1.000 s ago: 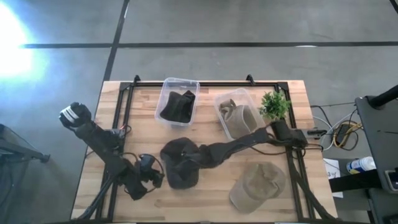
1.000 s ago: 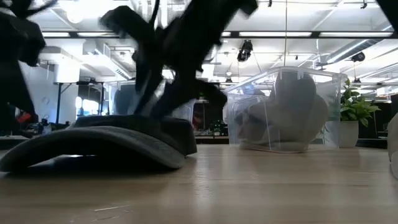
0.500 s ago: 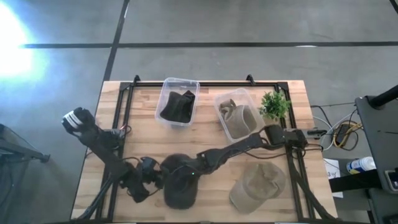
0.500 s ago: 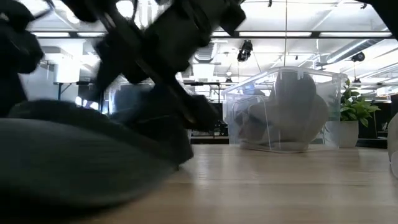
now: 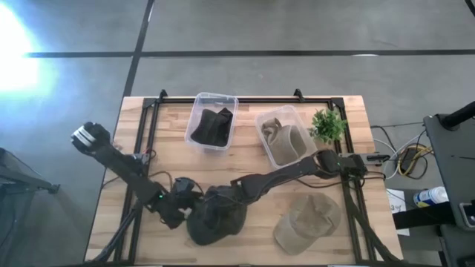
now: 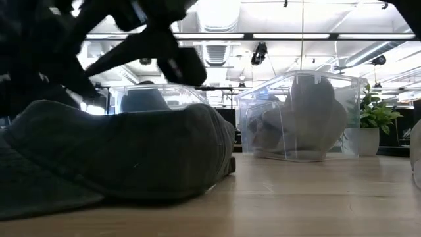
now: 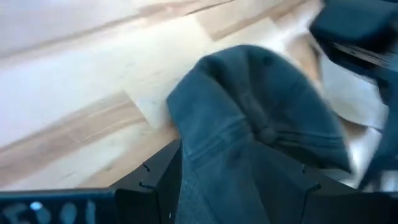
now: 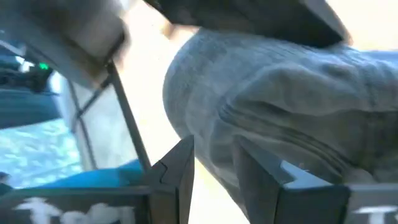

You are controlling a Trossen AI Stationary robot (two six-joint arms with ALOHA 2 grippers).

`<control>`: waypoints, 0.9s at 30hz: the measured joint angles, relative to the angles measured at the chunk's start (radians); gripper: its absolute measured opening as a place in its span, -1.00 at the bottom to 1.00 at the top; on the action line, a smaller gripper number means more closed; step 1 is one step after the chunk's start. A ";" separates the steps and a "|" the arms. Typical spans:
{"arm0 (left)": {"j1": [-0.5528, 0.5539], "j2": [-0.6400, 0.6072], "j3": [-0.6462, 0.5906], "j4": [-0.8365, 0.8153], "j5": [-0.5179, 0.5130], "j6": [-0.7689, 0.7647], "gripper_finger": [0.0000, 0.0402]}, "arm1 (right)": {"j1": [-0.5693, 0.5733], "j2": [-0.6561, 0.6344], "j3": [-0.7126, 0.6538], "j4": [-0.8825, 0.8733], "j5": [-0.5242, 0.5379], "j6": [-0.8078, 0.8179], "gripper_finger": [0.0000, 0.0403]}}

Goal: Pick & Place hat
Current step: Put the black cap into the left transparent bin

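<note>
A dark grey hat (image 5: 217, 222) lies on the wooden table near its front edge, left of the middle. It fills the left of the low view (image 6: 131, 158). My right gripper (image 5: 226, 199) reaches in from the table's right and is shut on the hat's far side (image 8: 280, 93). My left gripper (image 5: 190, 211) is open at the hat's left side. In its wrist view its fingers (image 7: 155, 180) stand on either side of the crown (image 7: 249, 124). My right gripper pinches a bunched fold of the hat's cloth (image 8: 217, 134) between its two fingers, on the hat's far side. It comes in slanting down from the table's right. The hat rests on the table. My left gripper's fingers flank the crown; whether they touch it, I cannot tell.
A tan cap (image 5: 308, 221) lies at the near right. A clear bin with a dark hat (image 5: 213, 122) and a clear bin with tan hats (image 5: 283, 137) stand at the back, a small potted plant (image 5: 328, 126) beside them. Black frame rails (image 5: 148, 126) run along the table's sides.
My right gripper has dragged the hat along the table toward the near edge and a little left; the hat has turned and now lies wider. My left gripper has gone toward the table's right, up to the hat, so that the crown sits between its fingers.
</note>
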 joint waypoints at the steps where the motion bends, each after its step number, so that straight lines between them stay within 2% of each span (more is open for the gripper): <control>1: -0.013 -0.030 0.004 -0.023 0.006 0.001 -0.10 | 0.003 0.000 0.015 -0.041 0.019 -0.013 -0.47; 5: -0.103 -0.130 0.011 -0.125 0.051 -0.029 -0.10 | 0.011 0.000 0.028 -0.131 0.060 -0.041 -0.47; 11: -0.315 -0.153 0.008 -0.145 0.088 -0.253 -0.10 | 0.009 -0.001 -0.082 -0.097 0.049 -0.014 -0.47; 16: -0.454 -0.060 0.009 -0.078 0.118 -0.538 -0.10 | 0.001 0.000 -0.186 0.029 0.019 0.072 -0.47; 19: -0.485 0.025 0.015 -0.013 0.115 -0.681 -0.10 | -0.008 0.000 -0.226 0.106 0.019 0.130 -0.47; 22: -0.484 0.115 0.017 0.079 0.101 -0.751 -0.10 | -0.012 -0.001 -0.257 0.160 0.020 0.162 -0.47; 27: -0.430 0.240 0.023 0.170 0.019 -0.771 -0.10 | -0.016 -0.001 -0.288 0.179 -0.007 0.169 -0.47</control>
